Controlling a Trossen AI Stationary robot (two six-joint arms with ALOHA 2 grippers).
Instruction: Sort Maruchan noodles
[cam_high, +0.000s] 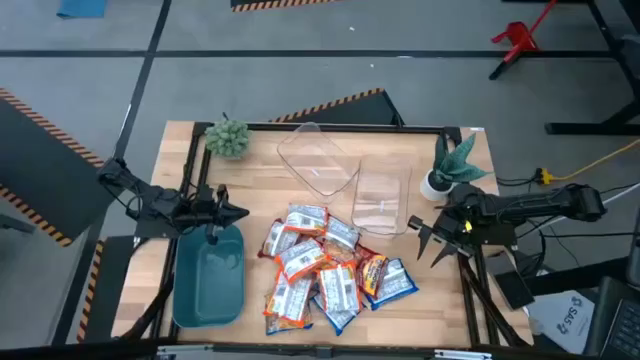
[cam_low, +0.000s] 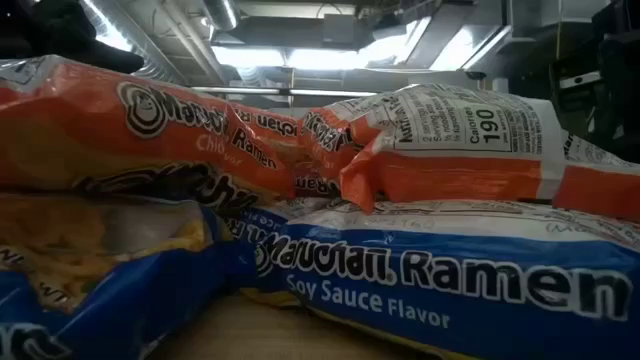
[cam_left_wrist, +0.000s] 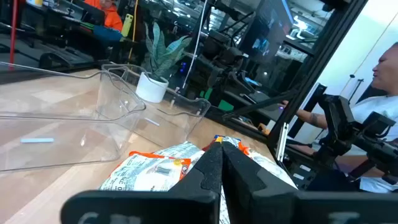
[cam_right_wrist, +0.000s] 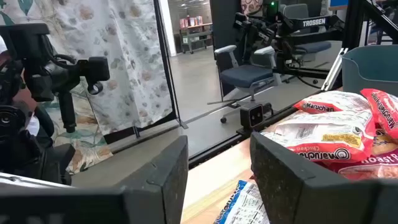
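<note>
The Maruchan noodles (cam_high: 325, 270) lie in a loose overlapping pile on the wooden table's near middle: orange, red-brown and blue packets with white label patches. The low view shows these packets (cam_low: 400, 160) from close up. My left gripper (cam_high: 235, 212) hovers shut over the far edge of a teal bin (cam_high: 208, 280), left of the pile. In its wrist view the shut fingers (cam_left_wrist: 222, 168) point at the pile (cam_left_wrist: 161, 168). My right gripper (cam_high: 422, 240) stands open at the pile's right, fingers toward it. Nothing is between its fingers (cam_right_wrist: 217, 180). Packets (cam_right_wrist: 329, 134) lie just beyond them.
Two clear plastic containers (cam_high: 318, 160) (cam_high: 382, 195) sit on the table beyond the pile. A small green plant (cam_high: 228, 138) stands at the far left corner and a potted plant (cam_high: 455, 165) at the far right. A person (cam_left_wrist: 385, 106) shows beyond the table's right side.
</note>
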